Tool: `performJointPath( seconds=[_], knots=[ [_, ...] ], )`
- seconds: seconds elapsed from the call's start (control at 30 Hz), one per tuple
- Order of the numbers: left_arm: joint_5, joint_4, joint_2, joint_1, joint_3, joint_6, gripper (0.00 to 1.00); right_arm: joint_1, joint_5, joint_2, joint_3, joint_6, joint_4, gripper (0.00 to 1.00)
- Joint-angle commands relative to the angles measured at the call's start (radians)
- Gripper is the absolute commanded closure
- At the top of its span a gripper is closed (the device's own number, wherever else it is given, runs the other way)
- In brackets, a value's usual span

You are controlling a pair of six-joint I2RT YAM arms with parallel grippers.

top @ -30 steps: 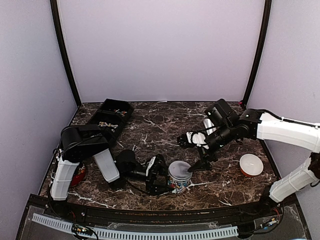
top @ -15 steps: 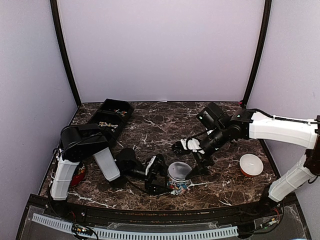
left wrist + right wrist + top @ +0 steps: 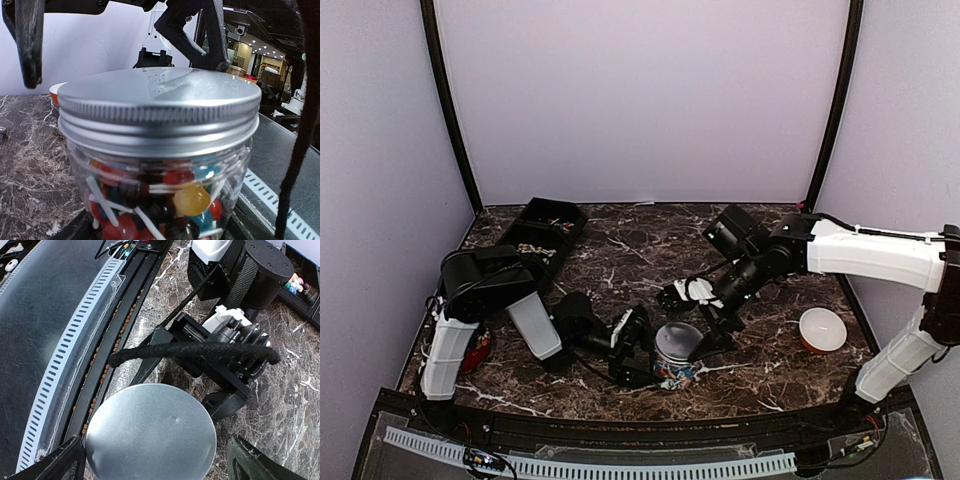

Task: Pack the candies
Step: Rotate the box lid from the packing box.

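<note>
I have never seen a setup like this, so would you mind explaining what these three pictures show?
These are two robot arms bolted to a marble-patterned table. The wide picture comes from a fixed camera above and behind them. The other two come from a small camera on each wrist. The left gripper is closed around a glass jar of coloured candies, with its silver lid on. The right gripper hangs open over that lid. Also on the table are a black compartment tray at the far left and a small white bowl on the right.
</note>
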Motion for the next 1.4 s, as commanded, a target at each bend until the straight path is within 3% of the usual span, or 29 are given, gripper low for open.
performJointPath(
  seconds=[0.0,0.37,0.77,1.0,1.37],
  knots=[
    [0.033,0.107,-0.016,0.005,0.025,-0.009,0.27,0.011,-0.023,0.023,0.028,-0.010,-0.016,0.02],
    [0.048,0.103,-0.015,0.006,0.032,-0.013,0.27,0.011,-0.035,0.051,0.048,-0.011,-0.036,0.00],
    [0.029,0.118,-0.016,0.008,0.027,-0.018,0.27,0.011,-0.062,0.073,0.060,-0.001,-0.052,0.10],
    [-0.085,0.161,-0.018,0.029,-0.006,-0.028,0.28,0.011,-0.075,0.066,0.040,0.029,-0.031,0.13],
    [-0.202,0.162,-0.056,0.034,-0.043,-0.004,0.28,0.011,-0.030,0.007,-0.079,0.162,0.144,0.12]
  ],
)
